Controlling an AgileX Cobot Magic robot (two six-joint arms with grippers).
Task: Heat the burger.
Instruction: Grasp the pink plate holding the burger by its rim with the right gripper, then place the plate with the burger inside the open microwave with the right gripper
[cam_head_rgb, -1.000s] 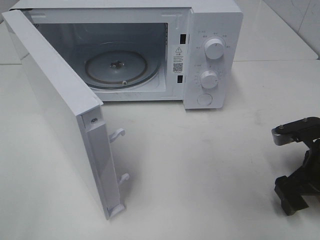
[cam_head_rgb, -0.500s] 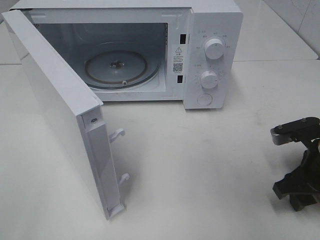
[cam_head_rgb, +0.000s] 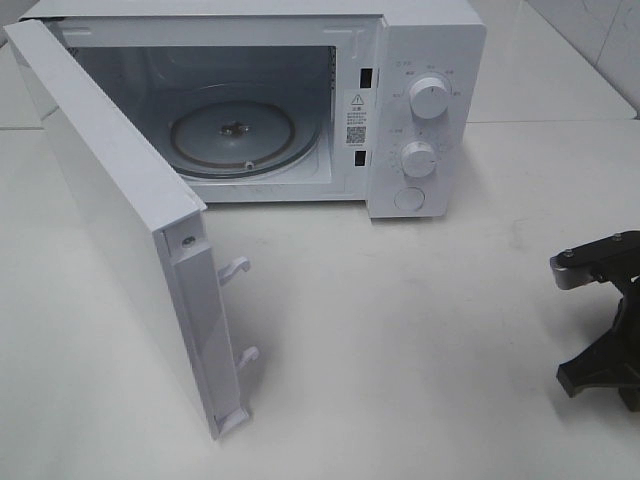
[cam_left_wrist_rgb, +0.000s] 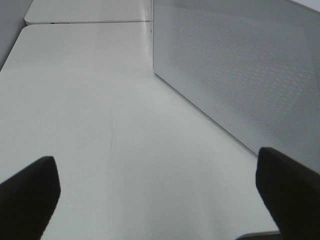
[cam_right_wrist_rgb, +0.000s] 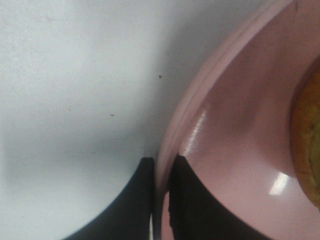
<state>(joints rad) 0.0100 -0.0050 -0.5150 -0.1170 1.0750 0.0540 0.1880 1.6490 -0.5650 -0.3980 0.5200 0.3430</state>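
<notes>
Our right hand (cam_right_wrist_rgb: 161, 172) is pressed together on the rim of the pink plate (cam_right_wrist_rgb: 235, 115), one finger under the edge and one inside it. The burger (cam_right_wrist_rgb: 309, 145) sits on that plate, showing only as a golden-brown sliver at the border of the right wrist view. Plate and burger lie off the right edge of the high view, well apart from the microwave (cam_head_rgb: 425, 60).

Our left hand (cam_left_wrist_rgb: 156, 172) is spread wide and holds nothing, low over the worktop (cam_head_rgb: 420, 330) beside the outer face of the door (cam_head_rgb: 110, 220).

We judge the step in hand to be lifting the plate and carrying it into the oven. The pinch is on a thin, glossy rim at one side only, so the load will want to sag away from the fingers. We should lift slowly, keep the plate level, and watch that the burger does not slide toward the far edge.

The door stands fully swung out and the glass turntable (cam_head_rgb: 232, 140) is bare, so the way in is free. We should come in low and straight through the opening, clear of the control panel side, set the plate centred on the glass, and let go only once it rests flat.
</notes>
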